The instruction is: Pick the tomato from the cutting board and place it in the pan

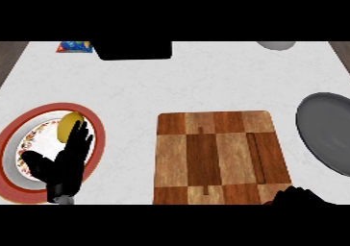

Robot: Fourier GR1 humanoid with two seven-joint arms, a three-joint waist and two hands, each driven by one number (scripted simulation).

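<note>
Head view: only a small dark part of the right hand (pixel 297 196) shows, at the lower edge, just over the near right corner of the cutting board (pixel 220 153). I cannot tell how far it is open, or whether it has anything in it. No tomato is visible anywhere. The top of the board, which lies ahead and to the left of this hand, is bare. If the tomato is near, it can only be hidden under the hand or below the edge of the view.

My judgement is that the step in hand is the grasp or the first lift. The next move then needs a rise and a short travel forward and to the right, to the grey pan (pixel 334 134). The pan lies ahead of the hand, beside the right edge of the board and partly cut by the edge of the view.

The white counter (pixel 170 86) between board and pan is free, so the way is open; the pan's near rim must be cleared.

The left hand (pixel 64 161) rests open, fingers straight, holding nothing, over a red-rimmed plate (pixel 98 139), with a yellow item (pixel 68 124) at its fingertips.
</note>
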